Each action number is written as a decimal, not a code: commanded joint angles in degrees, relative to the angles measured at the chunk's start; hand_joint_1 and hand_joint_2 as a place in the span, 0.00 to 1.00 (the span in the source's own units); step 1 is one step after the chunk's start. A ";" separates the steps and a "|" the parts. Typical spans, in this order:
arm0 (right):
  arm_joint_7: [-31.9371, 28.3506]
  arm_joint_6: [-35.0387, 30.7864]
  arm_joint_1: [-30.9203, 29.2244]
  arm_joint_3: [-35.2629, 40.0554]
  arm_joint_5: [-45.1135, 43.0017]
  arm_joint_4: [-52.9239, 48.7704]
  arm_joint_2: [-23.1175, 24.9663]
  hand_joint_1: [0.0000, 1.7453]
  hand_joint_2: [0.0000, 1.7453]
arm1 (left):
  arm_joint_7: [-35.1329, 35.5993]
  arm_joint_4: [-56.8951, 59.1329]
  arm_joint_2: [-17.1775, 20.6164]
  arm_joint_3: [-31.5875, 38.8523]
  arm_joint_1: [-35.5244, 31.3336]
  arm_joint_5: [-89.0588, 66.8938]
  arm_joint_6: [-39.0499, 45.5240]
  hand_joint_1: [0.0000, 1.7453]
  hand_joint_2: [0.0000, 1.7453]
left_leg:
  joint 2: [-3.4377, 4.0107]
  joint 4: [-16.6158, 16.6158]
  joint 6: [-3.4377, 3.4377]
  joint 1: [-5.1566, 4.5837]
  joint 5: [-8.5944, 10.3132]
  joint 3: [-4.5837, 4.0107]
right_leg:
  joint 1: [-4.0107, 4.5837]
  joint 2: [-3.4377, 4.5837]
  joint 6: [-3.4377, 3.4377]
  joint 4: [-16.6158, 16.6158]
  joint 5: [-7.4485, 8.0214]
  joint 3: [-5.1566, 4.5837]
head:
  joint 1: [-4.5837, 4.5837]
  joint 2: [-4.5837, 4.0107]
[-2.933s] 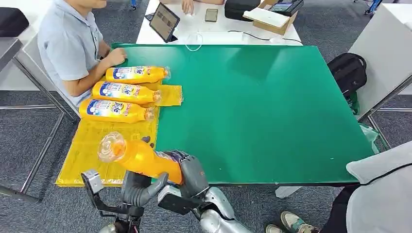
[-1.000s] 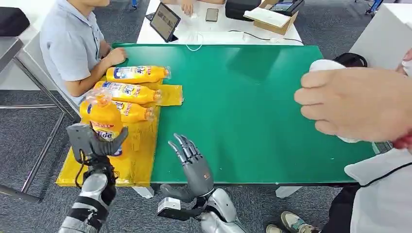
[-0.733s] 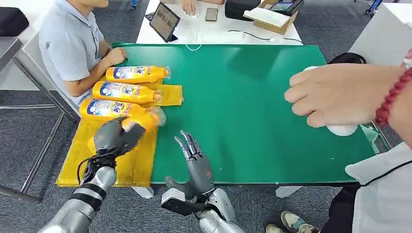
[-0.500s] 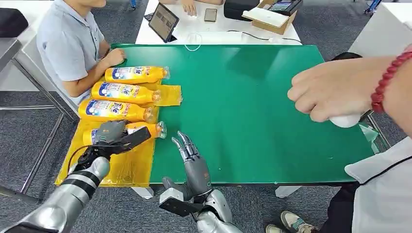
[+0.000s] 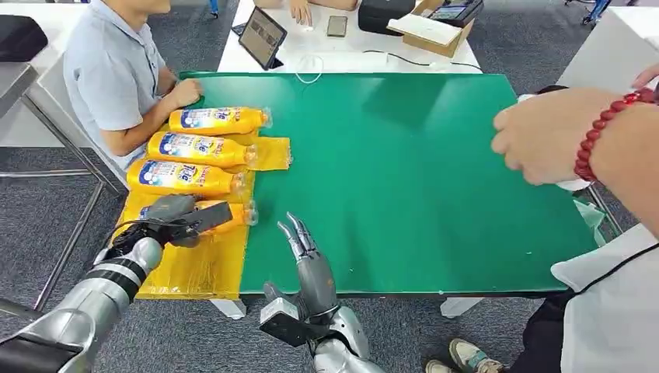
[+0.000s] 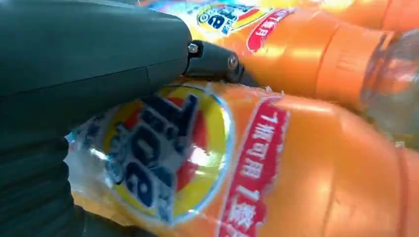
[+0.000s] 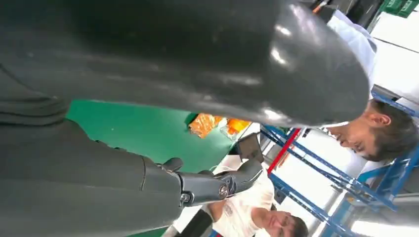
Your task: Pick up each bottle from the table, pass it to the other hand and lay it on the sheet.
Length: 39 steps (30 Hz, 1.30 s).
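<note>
An orange bottle (image 5: 230,215) with a clear cap lies on the yellow sheet (image 5: 194,268), nearest me in a row. My left hand (image 5: 177,217) rests open on its label end, fingers across the body. In the left wrist view the hand (image 6: 89,54) presses on this bottle (image 6: 296,163), with the neighbouring bottle (image 6: 316,54) close beside it. Three more orange bottles (image 5: 220,120) (image 5: 200,148) (image 5: 185,177) lie side by side farther up the sheet. My right hand (image 5: 308,260) stands open and empty over the front edge of the green table (image 5: 420,171), fingers pointing up.
A person in a grey shirt (image 5: 109,74) sits at the table's left side, one hand by the far bottle. Another person's hand (image 5: 556,140) with a red bead bracelet hovers over the table's right side above a white object (image 5: 573,185). A tablet (image 5: 263,35) stands behind.
My left hand took the bottle from my right, swung it over the sheet and laid it down beside the others. The person's hand at the right has reached in over the table.
</note>
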 commanded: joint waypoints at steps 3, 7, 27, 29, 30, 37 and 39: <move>0.02 -1.03 -0.65 2.72 -2.37 1.73 -1.78 0.00 0.00 | -5.95 -5.47 0.42 3.19 8.21 15.16 -7.77 0.00 1.00 | 0.15 -0.17 -0.02 -0.02 0.02 0.27 | -0.01 0.10 -0.07 -0.15 0.05 0.24 | -0.02 0.00; 0.02 -1.23 -0.10 1.91 -2.30 1.13 -1.94 0.00 0.00 | -5.71 -8.77 1.25 0.49 9.29 14.02 -4.48 0.00 1.00 | 0.02 -0.12 -0.03 -0.01 0.03 0.25 | -0.01 -0.02 -0.07 -0.11 0.03 0.28 | -0.02 0.00; 0.02 -1.23 8.57 -6.37 -0.23 -15.04 -4.06 0.00 0.00 | -19.59 -57.73 -7.18 8.29 35.42 36.90 18.00 0.00 1.00 | -0.10 0.05 -0.02 0.00 -0.08 -0.33 | -0.01 -0.23 -0.08 -0.09 -0.09 -0.26 | 0.02 0.00; 0.02 -1.23 8.65 -6.59 -0.16 -15.21 -4.06 0.00 0.00 | -19.84 -57.76 -7.28 8.30 35.42 36.88 18.29 0.00 1.00 | -0.14 0.06 -0.04 0.02 -0.07 -0.35 | 0.01 -0.27 -0.11 -0.08 -0.09 -0.30 | 0.00 0.00; 0.02 -1.23 8.92 -8.37 -0.09 -15.89 -3.82 0.00 0.00 | -20.90 -57.40 -8.06 8.61 34.96 37.18 19.92 0.00 1.00 | -0.16 0.05 -0.03 0.00 -0.04 -0.40 | -0.01 -0.27 -0.09 -0.09 -0.06 -0.36 | 0.00 0.00; 0.02 -0.83 10.59 -7.10 -8.06 -20.90 -5.13 0.00 0.00 | -23.63 -61.96 -10.02 9.90 37.45 40.26 23.79 0.00 1.00 | -0.08 0.04 -0.01 0.00 -0.03 -0.43 | 0.01 -0.19 -0.05 -0.09 -0.03 -0.40 | 0.00 0.00; 0.02 -1.23 12.10 -8.30 -11.46 -25.21 -5.63 0.00 0.00 | -23.36 -64.83 -10.22 9.69 39.92 41.79 24.15 0.00 1.00 | -0.07 0.07 -0.01 0.01 -0.08 -0.40 | 0.03 -0.19 -0.07 -0.07 -0.07 -0.35 | 0.00 0.00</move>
